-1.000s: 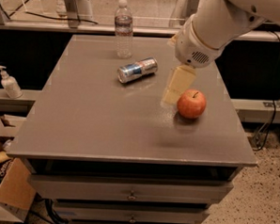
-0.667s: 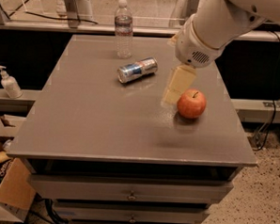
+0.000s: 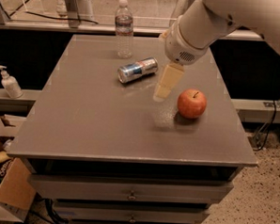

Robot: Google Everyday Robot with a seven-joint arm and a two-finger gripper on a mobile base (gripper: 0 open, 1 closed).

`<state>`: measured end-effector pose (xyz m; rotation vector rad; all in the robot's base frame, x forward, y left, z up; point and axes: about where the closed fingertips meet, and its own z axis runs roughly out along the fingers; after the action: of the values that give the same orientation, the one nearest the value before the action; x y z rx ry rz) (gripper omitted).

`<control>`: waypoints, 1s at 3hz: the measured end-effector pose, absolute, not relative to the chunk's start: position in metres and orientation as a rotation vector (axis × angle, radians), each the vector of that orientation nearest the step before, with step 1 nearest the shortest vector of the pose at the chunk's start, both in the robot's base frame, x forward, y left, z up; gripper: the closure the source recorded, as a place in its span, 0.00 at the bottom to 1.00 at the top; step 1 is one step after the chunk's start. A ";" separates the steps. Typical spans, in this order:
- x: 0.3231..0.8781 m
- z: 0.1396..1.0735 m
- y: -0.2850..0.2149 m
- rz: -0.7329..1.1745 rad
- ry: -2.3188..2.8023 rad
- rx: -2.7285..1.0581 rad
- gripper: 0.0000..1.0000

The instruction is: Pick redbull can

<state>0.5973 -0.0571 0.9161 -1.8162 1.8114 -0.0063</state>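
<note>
Currently no pick yet: redbull can (image 3: 138, 70) lies on its side, untouched, mid-table toward the far edge, near the water bottle (image 3: 124, 28). Gripper (image 3: 162, 89) hovers beside it, between can and apple (image 3: 191, 103); it's open. Remaining: descend, grasp, lift.

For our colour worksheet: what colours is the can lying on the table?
The redbull can is silver and blue, camera view; hand hovers beside it.
</note>
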 end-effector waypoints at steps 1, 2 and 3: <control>0.642 0.898 -0.035 0.010 1.795 -1.806 0.00; 0.681 0.876 -0.015 0.034 1.800 -1.788 0.00; 0.710 0.856 -0.003 0.036 1.828 -1.768 0.00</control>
<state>0.7096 -0.0033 0.8559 -1.7684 1.8285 0.0356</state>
